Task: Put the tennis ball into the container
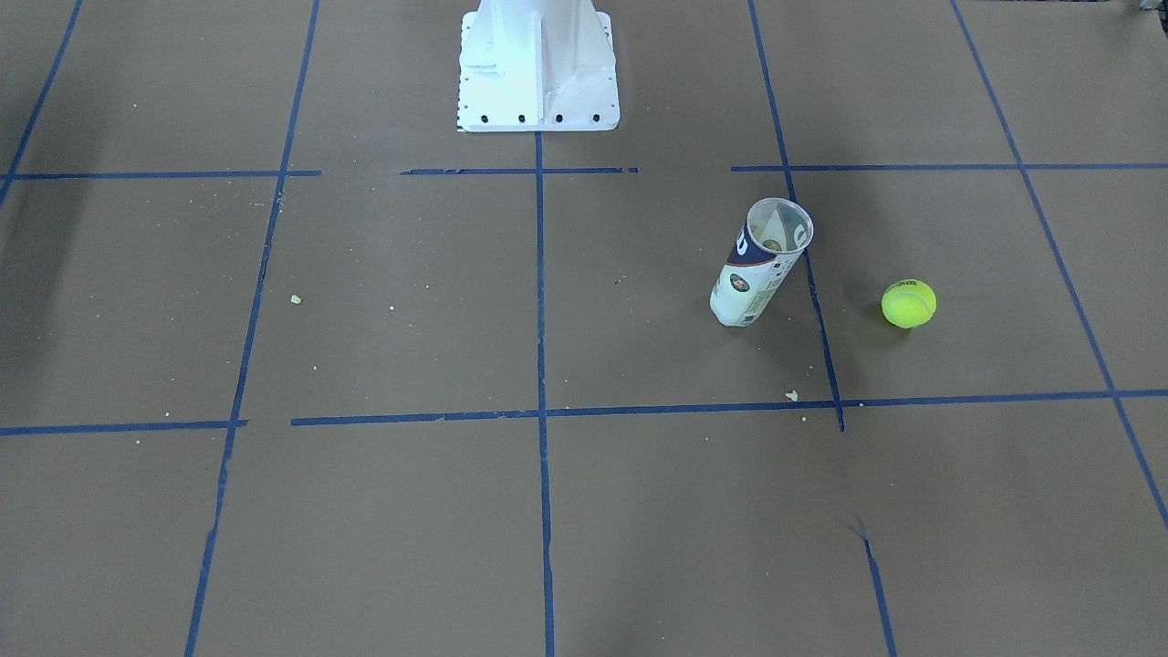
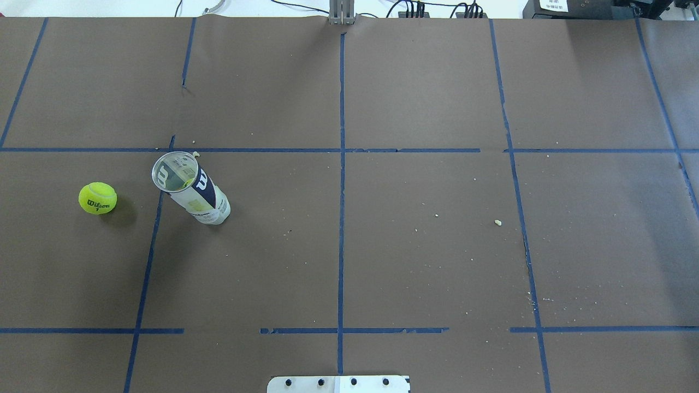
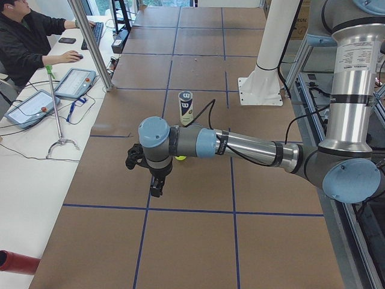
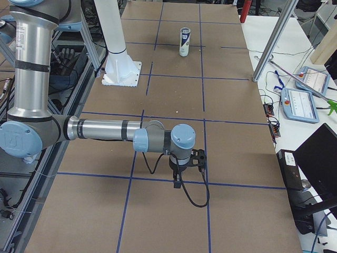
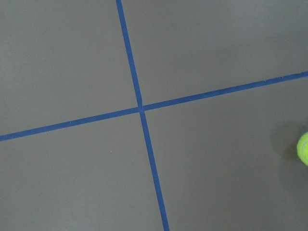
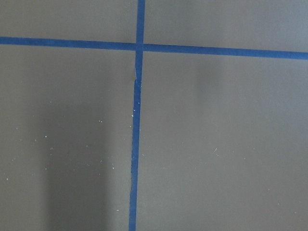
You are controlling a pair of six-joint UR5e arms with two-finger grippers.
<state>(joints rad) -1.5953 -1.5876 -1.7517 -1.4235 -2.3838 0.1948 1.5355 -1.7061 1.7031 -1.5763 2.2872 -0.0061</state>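
The tennis ball [image 1: 909,303] lies on the brown table on my left side, shown in the overhead view as the ball [image 2: 98,198]; its edge shows at the tennis ball [image 5: 303,148]. The container [image 1: 760,265] stands upright beside it, mouth open upward, also the can [image 2: 190,188], [image 3: 186,107], [image 4: 184,41]. My left gripper [image 3: 155,191] hangs above the table near the ball; it is open. My right gripper [image 4: 178,182] hovers far from both, also open.
The robot's white base plate [image 1: 538,91] sits at the middle of the table's robot side. Blue tape lines [image 2: 341,180] grid the brown paper. An operator [image 3: 24,42] sits at a side desk with tablets and a metal pole [image 3: 90,45].
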